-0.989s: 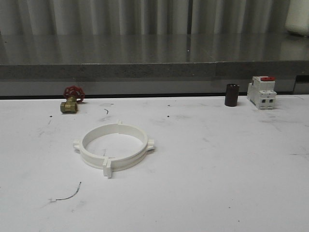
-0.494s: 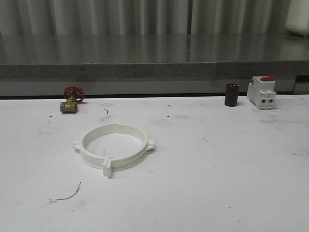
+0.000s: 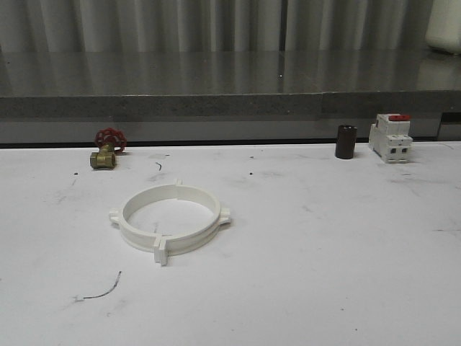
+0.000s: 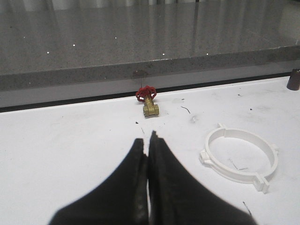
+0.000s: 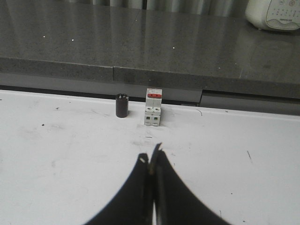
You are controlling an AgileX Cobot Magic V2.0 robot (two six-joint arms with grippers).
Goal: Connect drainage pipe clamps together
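Note:
The drainage pipe clamps point(image 3: 170, 218) lie flat on the white table, left of centre, their two white half-rings meeting as one ring with small square tabs sticking out at the joints. In the left wrist view the same clamps point(image 4: 240, 157) sit to one side of my left gripper point(image 4: 146, 138), which is shut with nothing in it and well apart from the ring. My right gripper point(image 5: 152, 156) is also shut and empty, hovering over bare table with the breaker block ahead of it.
A brass valve with a red handwheel point(image 3: 106, 148) stands at the back left. A dark cylinder point(image 3: 346, 141) and a white-and-red breaker block point(image 3: 390, 138) stand at the back right. A grey stone ledge point(image 3: 230, 101) runs behind the table. A thin dark scratch marks the table near the front left.

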